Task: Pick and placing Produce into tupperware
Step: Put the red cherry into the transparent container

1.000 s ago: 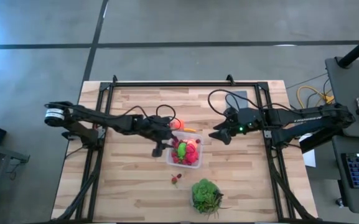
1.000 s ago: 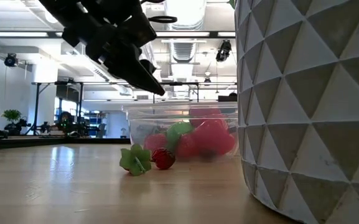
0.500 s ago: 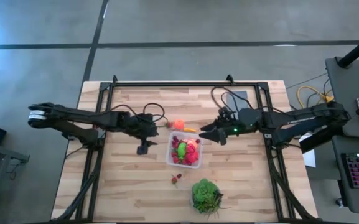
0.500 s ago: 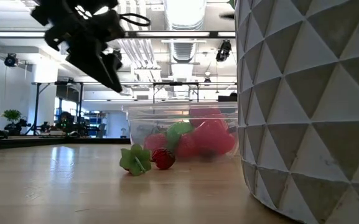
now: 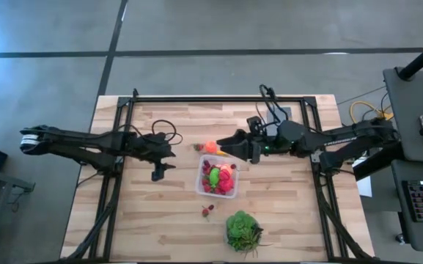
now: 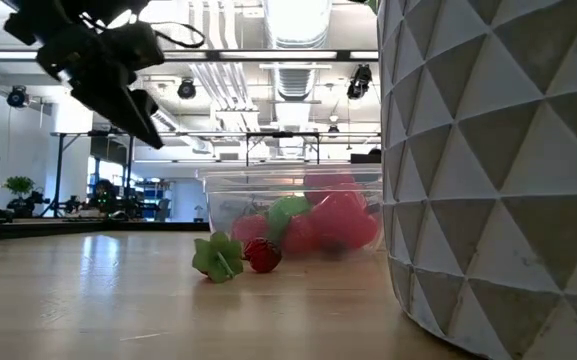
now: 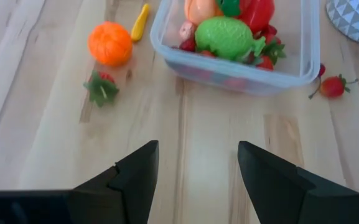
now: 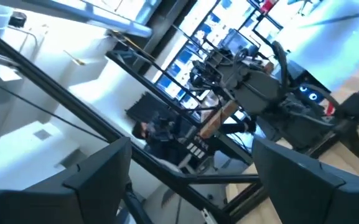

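Note:
The clear tupperware (image 5: 219, 177) stands mid-table, holding pink, red and lime-green produce (image 7: 229, 34). Outside it, on its far side, lie an orange piece (image 5: 210, 147), a yellow piece (image 7: 140, 14) and a leafy strawberry (image 7: 102, 87). More berries (image 5: 207, 211) lie on its near side, where the low view shows a green piece (image 6: 216, 258) and a red berry (image 6: 262, 255). My left gripper (image 5: 157, 174) hovers open, left of the tupperware, with nothing between its fingers (image 7: 139, 171). My right gripper (image 5: 222, 144) is open above the orange piece, tipped up toward the room.
A white faceted pot (image 6: 498, 170) holding a green plant (image 5: 242, 229) stands near the table's front edge, right of the loose berries. A black frame (image 5: 218, 97) runs around the table. Bare wood lies left of the tupperware.
My left gripper has drawn back from over the tupperware toward the table's left edge, with nothing in it. My right gripper has moved left and toward the far edge, over the orange piece, rising and tipping its fingers upward. The produce has stayed put.

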Available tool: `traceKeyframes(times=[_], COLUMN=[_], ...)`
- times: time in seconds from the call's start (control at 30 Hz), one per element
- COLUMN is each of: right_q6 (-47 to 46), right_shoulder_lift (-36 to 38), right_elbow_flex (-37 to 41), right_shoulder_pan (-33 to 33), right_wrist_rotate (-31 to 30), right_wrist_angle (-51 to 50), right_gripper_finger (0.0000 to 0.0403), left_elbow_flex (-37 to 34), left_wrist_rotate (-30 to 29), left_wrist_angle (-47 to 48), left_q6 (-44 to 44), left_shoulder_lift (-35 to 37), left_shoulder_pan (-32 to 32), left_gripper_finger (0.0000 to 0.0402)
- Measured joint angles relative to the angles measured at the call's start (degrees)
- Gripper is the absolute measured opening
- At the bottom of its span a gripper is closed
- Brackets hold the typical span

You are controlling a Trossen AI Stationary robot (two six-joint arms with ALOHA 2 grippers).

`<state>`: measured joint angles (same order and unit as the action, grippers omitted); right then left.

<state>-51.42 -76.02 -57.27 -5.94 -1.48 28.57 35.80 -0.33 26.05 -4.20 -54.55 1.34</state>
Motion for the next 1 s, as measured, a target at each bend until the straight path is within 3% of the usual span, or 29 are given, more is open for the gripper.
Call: traceKeyframes(times=[0.27,0.43,0.53,0.63,0.73,0.8,1.0], right_q6=[2.85,1.03,2.04,7.06,13.57,16.98,23.46], right_shoulder_lift=[-9.57,-14.25,-15.96,-16.99,-18.53,-19.77,-22.90], right_elbow_flex=[-11.02,-17.76,-22.11,-26.23,-29.65,-31.11,-30.74], right_shoulder_pan=[-0.70,-0.70,-0.65,-0.70,-0.70,-1.03,-4.55], right_wrist_rotate=[3.66,11.51,18.22,20.79,20.53,19.89,14.30], right_wrist_angle=[-3.16,-12.53,-22.39,-38.92,-57.92,-65.14,-74.67], right_gripper_finger=[0.0325,0.0325,0.0325,0.0324,0.0324,0.0324,0.0322], left_elbow_flex=[-0.86,-0.95,-1.37,-2.27,-3.36,-3.81,-3.81], left_wrist_rotate=[0.02,1.66,5.20,6.09,6.11,6.10,6.12], left_wrist_angle=[-0.20,0.73,0.33,0.15,0.23,0.19,-0.66], left_q6=[-0.50,-10.04,-17.38,-23.14,-26.08,-28.76,-34.42], left_shoulder_lift=[2.44,3.10,3.40,3.23,2.93,2.78,2.52], left_shoulder_pan=[0.00,0.00,-0.04,-0.34,-0.35,-0.35,-1.18], left_gripper_finger=[0.0205,0.0206,0.0206,0.0206,0.0206,0.0206,0.0206])
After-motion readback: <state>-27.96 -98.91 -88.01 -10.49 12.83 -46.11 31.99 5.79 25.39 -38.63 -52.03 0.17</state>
